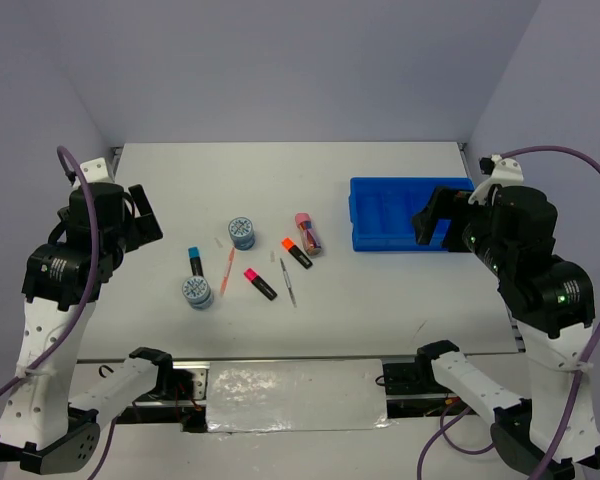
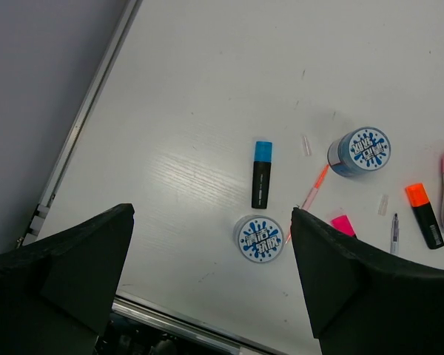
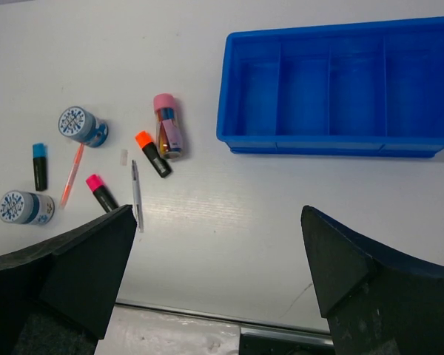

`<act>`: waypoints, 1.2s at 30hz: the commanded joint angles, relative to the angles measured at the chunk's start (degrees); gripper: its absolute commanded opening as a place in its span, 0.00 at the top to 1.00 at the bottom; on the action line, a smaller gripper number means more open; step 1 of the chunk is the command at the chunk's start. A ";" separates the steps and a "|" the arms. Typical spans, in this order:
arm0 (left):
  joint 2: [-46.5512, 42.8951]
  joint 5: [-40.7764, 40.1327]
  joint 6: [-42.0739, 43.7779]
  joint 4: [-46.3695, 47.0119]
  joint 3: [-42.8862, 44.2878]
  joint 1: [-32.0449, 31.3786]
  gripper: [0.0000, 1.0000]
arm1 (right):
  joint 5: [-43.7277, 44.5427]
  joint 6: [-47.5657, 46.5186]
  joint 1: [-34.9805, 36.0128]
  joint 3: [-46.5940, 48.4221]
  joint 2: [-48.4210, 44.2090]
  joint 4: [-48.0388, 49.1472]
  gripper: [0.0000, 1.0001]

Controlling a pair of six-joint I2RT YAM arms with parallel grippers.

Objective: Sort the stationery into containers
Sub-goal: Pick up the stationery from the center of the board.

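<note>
The white bench (image 1: 380,310) is seen to carry everything. The blue tray (image 1: 385,243) is placed toward the far right corner, with its long side along the far edge; four narrow compartments are counted in the right wrist view. In the top view its right end is covered by the right gripper (image 3: 218,211), which is held above the bench with its jaws spread wide and nothing between them. The left gripper (image 2: 211,213) is held over the left side of the bench, jaws also spread wide and holding nothing.

The stationery is scattered left of the middle, well apart from the tray. One round tub (image 1: 243,232) is set farther from the near edge, the second tub closer to it. The pink-capped tube (image 1: 307,232) is laid nearest to the tray. Just beside it the orange highlighter (image 1: 297,252) is found, then the pink highlighter (image 1: 259,283) and the blue highlighter (image 1: 195,260). The pink pen (image 1: 227,268) is laid between the two tubs, and the grey pen (image 1: 287,282) between the pink and orange highlighters. Two small clear caps (image 2: 305,144) are seen near the pens.
</note>
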 commanded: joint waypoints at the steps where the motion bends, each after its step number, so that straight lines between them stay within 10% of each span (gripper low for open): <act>1: -0.06 -1.39 -0.31 0.56 1.32 -0.20 0.01 | 1.61 0.44 0.37 1.78 0.39 1.09 0.00; 12: 0.64 -3.68 -1.98 -0.41 1.50 -0.20 0.01 | -6.39 2.44 4.13 -2.07 6.09 10.21 0.00; 19: 1.96 -6.31 -4.87 -4.00 0.45 -0.20 0.01 | 6.44 3.16 29.35 4.23 35.42 21.30 0.00; 29: 0.20 0.62 -5.50 -3.92 -3.42 -0.20 0.01 | 7.68 -2.11 36.32 35.94 74.89 21.40 0.00; 36: 0.64 -1.30 -3.30 -4.10 -5.00 -0.20 0.01 | 6.45 -4.83 36.23 37.03 80.89 25.00 0.00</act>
